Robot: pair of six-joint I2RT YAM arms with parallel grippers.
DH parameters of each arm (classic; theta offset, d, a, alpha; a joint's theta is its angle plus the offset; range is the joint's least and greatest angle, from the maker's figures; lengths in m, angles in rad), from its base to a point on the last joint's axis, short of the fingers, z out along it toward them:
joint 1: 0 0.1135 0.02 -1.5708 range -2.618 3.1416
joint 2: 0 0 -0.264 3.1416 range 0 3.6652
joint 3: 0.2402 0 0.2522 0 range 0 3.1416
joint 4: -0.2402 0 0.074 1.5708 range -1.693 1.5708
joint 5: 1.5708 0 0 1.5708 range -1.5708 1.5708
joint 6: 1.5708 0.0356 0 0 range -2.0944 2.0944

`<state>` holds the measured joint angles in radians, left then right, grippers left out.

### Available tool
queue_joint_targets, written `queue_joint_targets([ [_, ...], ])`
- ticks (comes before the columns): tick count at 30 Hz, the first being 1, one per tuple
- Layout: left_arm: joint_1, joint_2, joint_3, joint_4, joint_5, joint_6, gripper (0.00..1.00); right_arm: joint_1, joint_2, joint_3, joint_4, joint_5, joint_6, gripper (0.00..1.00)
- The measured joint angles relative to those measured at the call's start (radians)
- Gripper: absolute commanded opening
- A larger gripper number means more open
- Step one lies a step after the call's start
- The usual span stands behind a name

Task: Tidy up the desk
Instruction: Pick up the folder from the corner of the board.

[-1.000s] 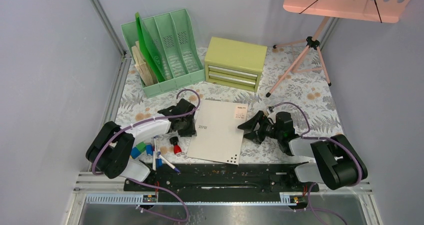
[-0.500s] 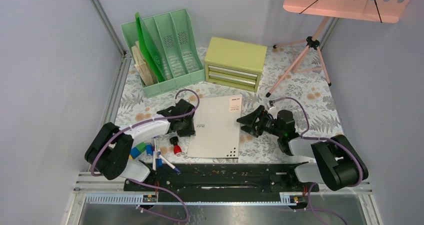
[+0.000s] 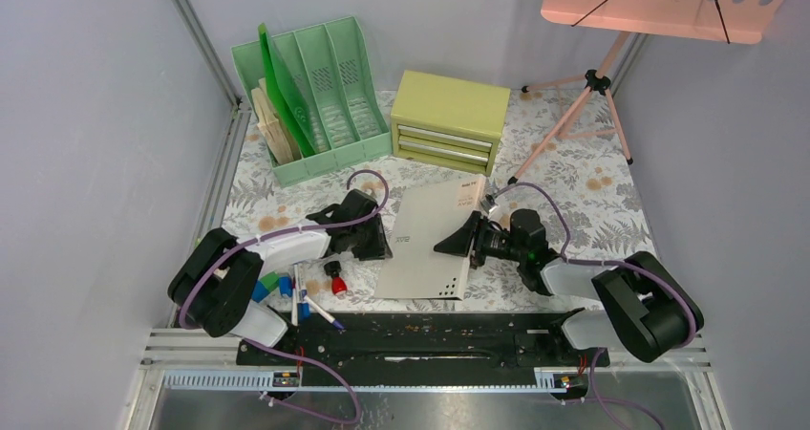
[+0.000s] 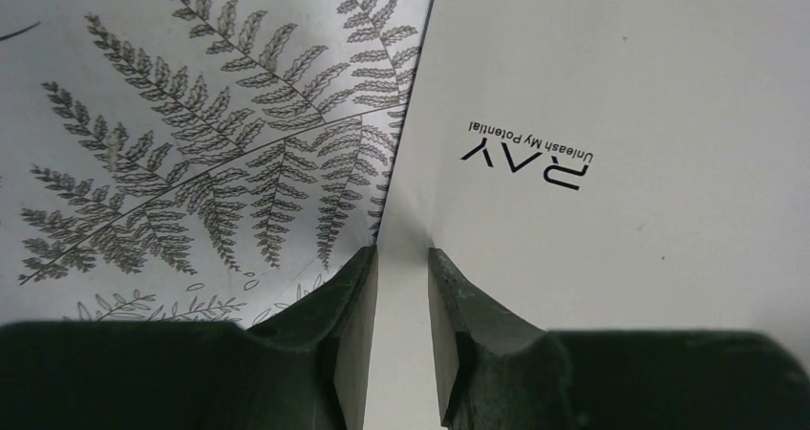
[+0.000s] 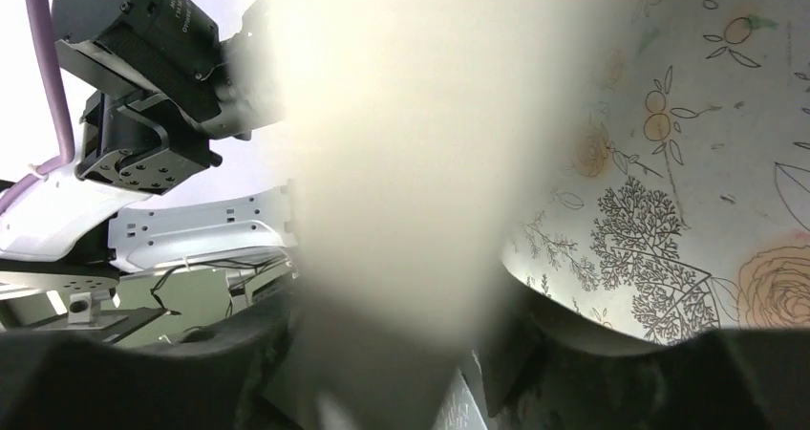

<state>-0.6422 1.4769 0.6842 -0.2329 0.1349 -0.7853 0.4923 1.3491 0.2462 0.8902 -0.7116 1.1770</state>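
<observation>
Our left fingers (image 3: pixel 384 245) stand only slightly apart and pinch the left edge of a white booklet (image 3: pixel 420 258) printed "RAY". The cover puckers where they bite. Our right fingers (image 3: pixel 449 244) sit part-way open on either side of the booklet's right edge. The right wrist view is too blurred for us to tell whether they press on it. The booklet is near the middle of the bench's near edge and looks tilted rather than flat.

The bench (image 3: pixel 592 210), pale with grey ferns and orange flowers, spreads out ahead of our arm bases.

- **Far left corner:** a mint-green file rack (image 3: pixel 330 162) stands here. At its left end it holds a dark green folder (image 3: pixel 282 91), upright and leaning, and a bundle of wooden pieces (image 3: pixel 272 129) beside it.
- **Middle of the far edge:** a yellow-green drawer chest (image 3: pixel 449 115) sits just beside the rack, with its drawers pushed in.
- **Far right corner:** a pink music stand (image 3: pixel 659 0) rises on its tripod.
- **Near left corner:** blue blocks (image 3: pixel 285 285), a green block (image 3: pixel 270 281), a red-capped item (image 3: pixel 337 283) and pens (image 3: pixel 298 291) lie loose on the covering, close together.
</observation>
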Motion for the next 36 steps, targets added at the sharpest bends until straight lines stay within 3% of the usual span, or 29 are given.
queue_joint_targets([
  [4, 0.000, -0.002, -0.007, 0.019, 0.012, -0.004, 0.29, 0.002, -0.027, 0.019, -0.071, -0.001, -0.021, 0.37],
  [7, 0.000, -0.009, -0.018, 0.029, 0.014, -0.008, 0.33, 0.004, -0.095, 0.033, -0.216, 0.021, -0.077, 0.27],
  [13, -0.014, -0.062, -0.047, 0.009, 0.013, -0.003, 0.49, 0.015, -0.275, 0.097, -0.605, 0.075, -0.229, 0.07],
  [16, -0.021, -0.146, -0.058, -0.051, 0.003, 0.006, 0.58, 0.019, -0.346, 0.139, -0.720, 0.087, -0.294, 0.00],
  [23, -0.023, -0.407, -0.051, -0.116, -0.027, 0.041, 0.84, 0.021, -0.441, 0.212, -0.866, 0.090, -0.386, 0.00],
  [36, -0.017, -0.691, 0.000, -0.130, 0.071, 0.066, 0.99, 0.022, -0.639, 0.396, -1.152, 0.097, -0.474, 0.00],
])
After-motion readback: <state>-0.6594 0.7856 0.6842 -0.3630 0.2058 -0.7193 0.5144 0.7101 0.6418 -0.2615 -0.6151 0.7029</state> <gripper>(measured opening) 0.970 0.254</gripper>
